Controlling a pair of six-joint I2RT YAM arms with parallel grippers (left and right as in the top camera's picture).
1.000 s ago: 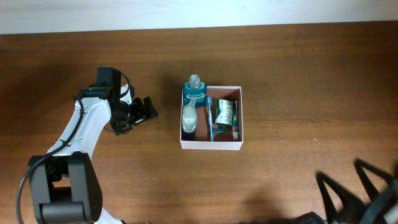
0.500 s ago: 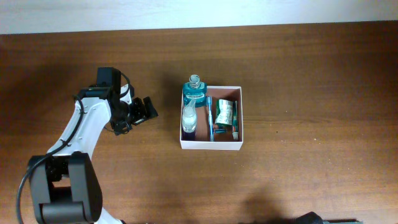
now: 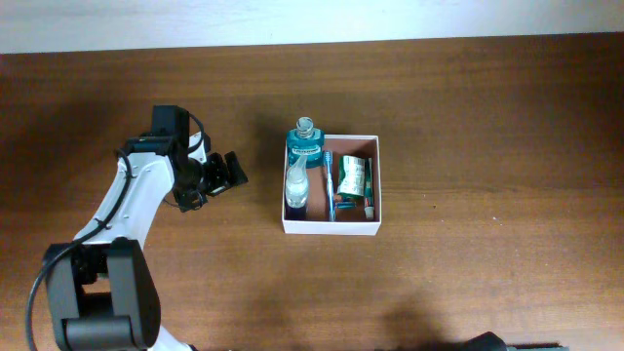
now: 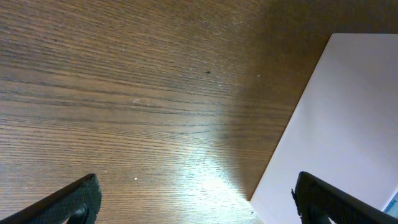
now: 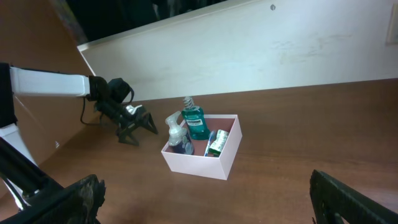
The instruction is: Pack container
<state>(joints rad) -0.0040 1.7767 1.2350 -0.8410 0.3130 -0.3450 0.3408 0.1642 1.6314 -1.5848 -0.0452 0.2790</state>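
Note:
The container (image 3: 331, 228) is a shallow white box near the table's middle. It holds a teal mouthwash bottle (image 3: 304, 146), a small clear spray bottle (image 3: 296, 185), a blue toothbrush (image 3: 330, 190) and a green-and-white packet (image 3: 353, 177). My left gripper (image 3: 224, 174) is open and empty, low over the wood just left of the box. In the left wrist view (image 4: 196, 202) the box's white wall (image 4: 336, 124) is at the right. My right gripper (image 5: 205, 202) is open and empty, high and well back from the box (image 5: 205, 163). It is out of the overhead view.
The brown wooden table (image 3: 487, 117) runs to a white wall at the back. The left arm (image 5: 50, 84) reaches in from the left in the right wrist view.
The right gripper has left the bottom right corner of the overhead view. The left arm and the box's contents have not moved.

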